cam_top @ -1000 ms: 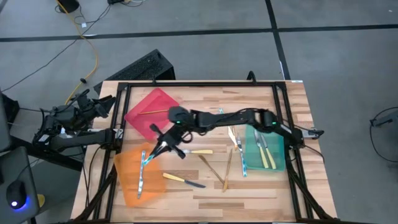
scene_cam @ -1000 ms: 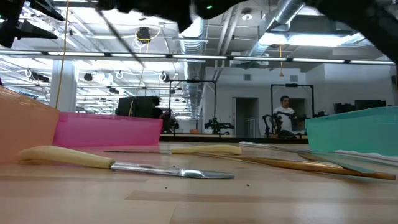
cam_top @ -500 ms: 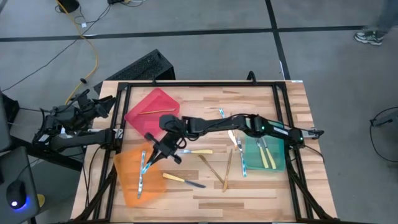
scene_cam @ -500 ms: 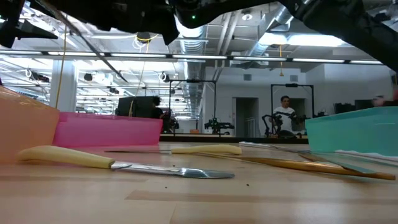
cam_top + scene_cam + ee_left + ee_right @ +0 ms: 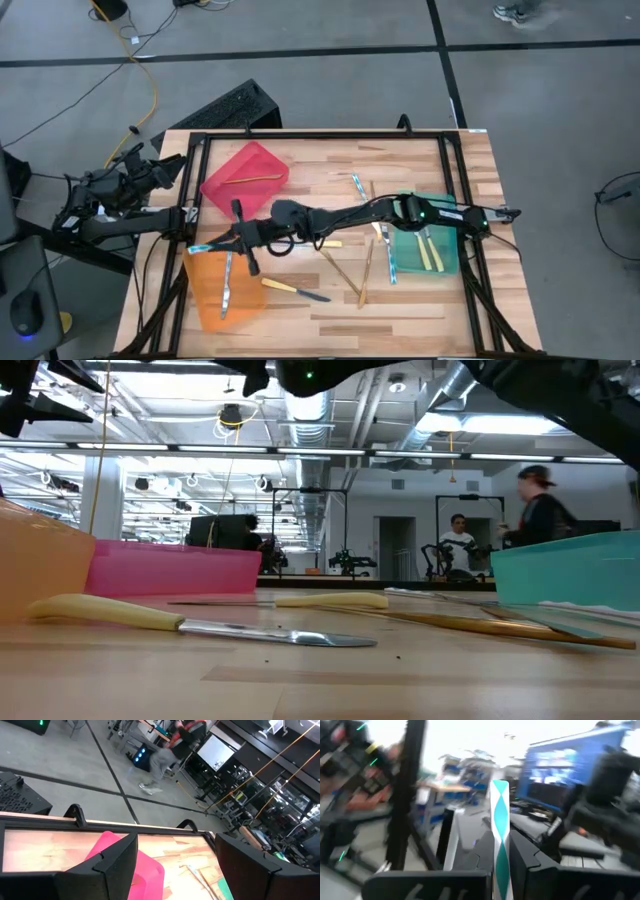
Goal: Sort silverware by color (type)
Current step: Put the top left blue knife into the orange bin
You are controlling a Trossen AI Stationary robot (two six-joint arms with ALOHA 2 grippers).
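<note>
Right gripper (image 5: pixel 243 238) over translucent orange bin (image 5: pixel 205 300) at table's 8 o'clock, fingers clenched on slim glossy silvery-blue piece (image 5: pixel 203 247); left gripper (image 5: pixel 160 168) parked off table's 9 o'clock edge, fingers spread, nothing between; smooth yellow-handled knife (image 5: pixel 293 290) flat on wood-grain table (image 5: pixel 420 300).

Overhead: straight down on whole table (image 5: pixel 420 300) and floor around. Low: at tabletop level, close to a knife (image 5: pixel 190 622), facing level across into the room. Left wrist: off the table's edge, looking over it toward the room. Right wrist: aimed outward, room blurred. Shared by overhead, low and left wrist: pink bin (image 5: pixel 245 178).
</note>
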